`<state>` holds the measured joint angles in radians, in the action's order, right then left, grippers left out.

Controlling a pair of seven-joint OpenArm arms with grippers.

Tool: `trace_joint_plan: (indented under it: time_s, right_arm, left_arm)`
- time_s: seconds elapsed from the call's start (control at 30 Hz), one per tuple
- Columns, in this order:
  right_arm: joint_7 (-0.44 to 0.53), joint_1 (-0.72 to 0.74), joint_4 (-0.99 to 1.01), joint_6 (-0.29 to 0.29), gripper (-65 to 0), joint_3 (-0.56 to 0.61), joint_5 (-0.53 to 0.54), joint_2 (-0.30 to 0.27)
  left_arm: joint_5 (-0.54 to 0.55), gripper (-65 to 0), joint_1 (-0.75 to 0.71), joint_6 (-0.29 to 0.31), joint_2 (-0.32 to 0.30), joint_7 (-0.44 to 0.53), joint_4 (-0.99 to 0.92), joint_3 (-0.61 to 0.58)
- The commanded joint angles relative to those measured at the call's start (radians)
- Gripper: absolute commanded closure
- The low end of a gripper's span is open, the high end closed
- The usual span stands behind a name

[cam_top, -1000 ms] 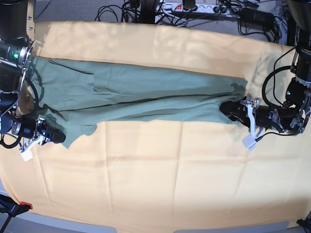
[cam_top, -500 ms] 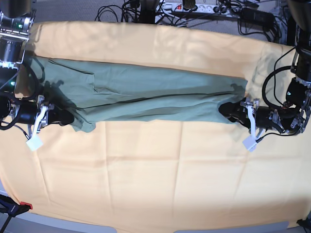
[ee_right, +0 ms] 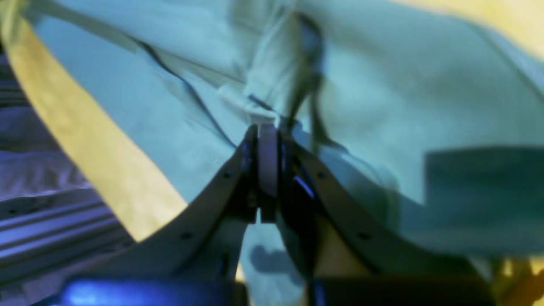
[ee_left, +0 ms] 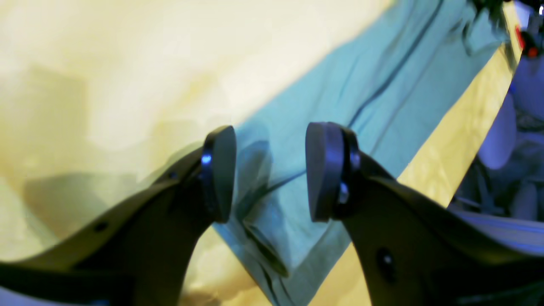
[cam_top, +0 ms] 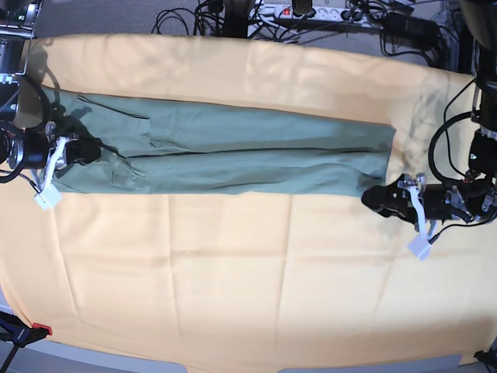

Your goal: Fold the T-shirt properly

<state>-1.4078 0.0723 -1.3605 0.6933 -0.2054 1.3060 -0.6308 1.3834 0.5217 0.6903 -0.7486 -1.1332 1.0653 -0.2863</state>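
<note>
I see a wide orange-yellow cloth (cam_top: 233, 264) spread under everything, creased in soft lines and lit in paler patches along its far side. Beyond its far edge lies a tangle of black cables (cam_top: 194, 19) on grey floor, with a white power strip (cam_top: 311, 11) among them. At the near left corner a small red clamp (cam_top: 39, 329) grips the cloth's edge.

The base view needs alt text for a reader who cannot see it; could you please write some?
A green T-shirt, folded into a long band, lies across a yellow cloth. The right gripper is shut on one end of it; the left gripper stands open beside the other end's corner.
</note>
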Motion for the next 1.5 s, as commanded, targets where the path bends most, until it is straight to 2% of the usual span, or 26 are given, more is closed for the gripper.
trace_joint_plan:
  time_s: [0.0, 0.27, 0.4, 0.47, 0.63, 0.73, 0.8, 0.87, 0.9, 1.33, 1.4, 1.47]
  right_arm:
    - [0.012, 0.019, -0.014, 0.005, 0.0, -0.008, 0.021, -0.032]
    - [0.012, 0.019, -0.014, 0.005, 0.0, -0.008, 0.021, -0.070]
    - [0.012, 0.019, -0.014, 0.005, -14.2, -0.008, 0.025, -0.100]
    - [0.012, 0.019, -0.014, 0.005, -18.1, -0.008, 0.033, -0.121]
    - [0.012, 0.019, -0.014, 0.005, -18.2, -0.009, 0.173, -0.182]
    - [0.012, 0.022, -0.014, 0.005, -17.5, -0.011, 0.178, -0.204]
    - [0.012, 0.022, -0.014, 0.005, -13.9, -0.013, 0.178, -0.207]
    - [0.012, 0.022, -0.014, 0.005, -2.0, -0.014, 0.178, -0.197]
    - [0.012, 0.022, -0.014, 0.005, 0.0, -0.016, 0.178, -0.188]
    - [0.012, 0.012, -0.014, 0.005, 0.0, -0.094, 0.166, -0.039]
    - [0.025, 0.001, -0.014, 0.005, 0.0, -0.094, 0.070, -0.011]
    - [0.091, -0.017, -0.014, 0.005, 0.0, -0.094, -0.076, 0.014]
  left_arm:
    - [0.029, -29.0, 0.027, 0.008, -0.019, 0.015, 0.011, 0.030]
    - [0.029, -29.0, 0.027, 0.008, -0.032, 0.008, 0.011, 0.142]
    - [0.029, -29.0, 0.027, 0.008, -0.048, 0.008, 0.011, 0.183]
    - [0.034, -29.0, 0.027, 0.008, -0.062, 0.008, 0.011, 0.200]
    - [0.055, -29.0, 0.027, 0.008, -0.119, 0.008, 0.011, 0.209]
    - [0.074, -29.0, 0.027, 0.008, -0.154, 0.008, 0.011, 0.210]
    - [0.073, -29.0, 0.027, 0.008, -0.172, 0.007, 0.011, 0.214]
    - [0.073, -29.0, 0.027, 0.008, -0.181, 0.003, 0.011, 0.231]
    - [0.073, -29.0, 0.027, 0.008, -0.184, 0.003, 0.011, 0.243]
    - [0.071, -29.0, -0.053, 0.008, -0.188, -0.079, 0.010, 0.584]
    - [0.073, -29.0, -0.087, 0.008, -0.188, -0.079, 0.010, 0.632]
    - [0.074, -29.0, -0.127, 0.008, -0.188, -0.079, 0.010, 0.668]
